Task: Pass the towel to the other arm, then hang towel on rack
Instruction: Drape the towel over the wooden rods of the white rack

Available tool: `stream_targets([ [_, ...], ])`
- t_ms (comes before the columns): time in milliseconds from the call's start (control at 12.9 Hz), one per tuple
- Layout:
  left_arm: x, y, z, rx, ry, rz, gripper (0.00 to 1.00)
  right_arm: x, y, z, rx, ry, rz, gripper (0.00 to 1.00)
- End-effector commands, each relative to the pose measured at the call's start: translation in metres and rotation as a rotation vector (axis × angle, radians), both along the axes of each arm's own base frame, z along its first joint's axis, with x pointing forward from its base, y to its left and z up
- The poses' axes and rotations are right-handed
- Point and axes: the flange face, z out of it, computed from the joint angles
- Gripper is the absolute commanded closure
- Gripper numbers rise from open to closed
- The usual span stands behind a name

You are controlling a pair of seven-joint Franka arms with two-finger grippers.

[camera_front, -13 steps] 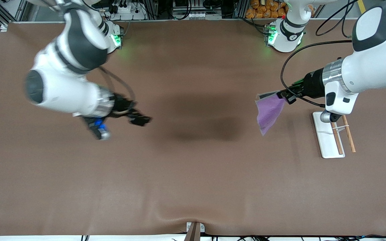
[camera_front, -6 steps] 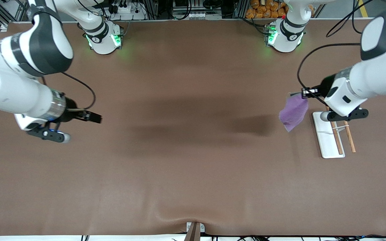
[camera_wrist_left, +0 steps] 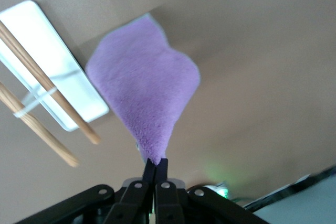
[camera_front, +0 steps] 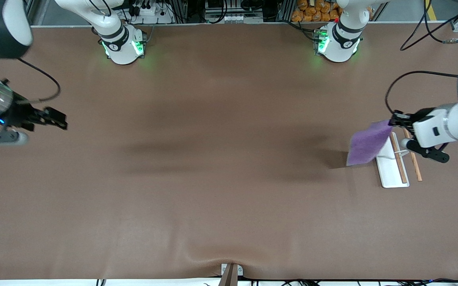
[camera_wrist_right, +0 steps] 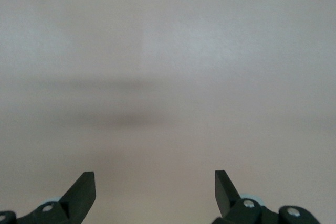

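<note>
My left gripper (camera_front: 394, 118) is shut on a corner of the purple towel (camera_front: 367, 143). The towel hangs from it in the air, over the table beside the rack (camera_front: 390, 169), partly over the rack's white base. The rack has a white flat base and two brown rods (camera_front: 398, 159), at the left arm's end of the table. In the left wrist view the towel (camera_wrist_left: 144, 90) hangs from my shut fingertips (camera_wrist_left: 156, 165) with the rack (camera_wrist_left: 58, 82) beside it. My right gripper (camera_front: 60, 121) is open and empty over the right arm's end of the table; its wrist view shows its spread fingers (camera_wrist_right: 84, 190) above bare table.
The brown table (camera_front: 221, 178) spreads wide between the two arms. The arm bases (camera_front: 123, 43) stand along the table's edge farthest from the front camera. A small bracket (camera_front: 231, 272) sits at the nearest edge.
My left gripper has carried the towel toward the left arm's end of the table, up to the rack. My right arm has drawn back to its own end of the table.
</note>
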Motion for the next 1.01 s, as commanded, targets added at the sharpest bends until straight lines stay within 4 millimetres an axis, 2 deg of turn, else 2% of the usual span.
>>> stream_targets([
  [0,0.0,0.041,-0.02,-0.086,0.018,-0.214,1.0,-0.041,-0.018,0.014,-0.022,-0.025,0.022,0.0],
  [155,0.003,0.071,-0.042,-0.136,0.036,-0.353,1.0,-0.041,-0.031,0.013,-0.022,-0.02,0.005,0.0],
  [233,0.002,0.083,-0.044,-0.133,0.041,-0.39,1.0,-0.038,-0.033,0.014,-0.01,-0.023,-0.013,0.0],
  [466,0.001,0.118,-0.032,-0.146,0.012,-0.457,1.0,-0.03,-0.035,0.028,-0.013,-0.058,-0.067,0.0],
  [622,-0.004,0.148,-0.044,-0.204,0.011,-0.489,1.0,-0.011,-0.038,0.039,-0.009,-0.083,-0.066,0.0],
  [777,0.0,0.18,-0.05,-0.232,-0.015,-0.488,1.0,-0.012,-0.037,0.04,-0.011,-0.065,-0.062,0.0],
  [933,0.005,0.199,-0.064,-0.259,-0.022,-0.497,1.0,-0.014,-0.039,0.042,-0.011,-0.055,-0.066,0.0],
])
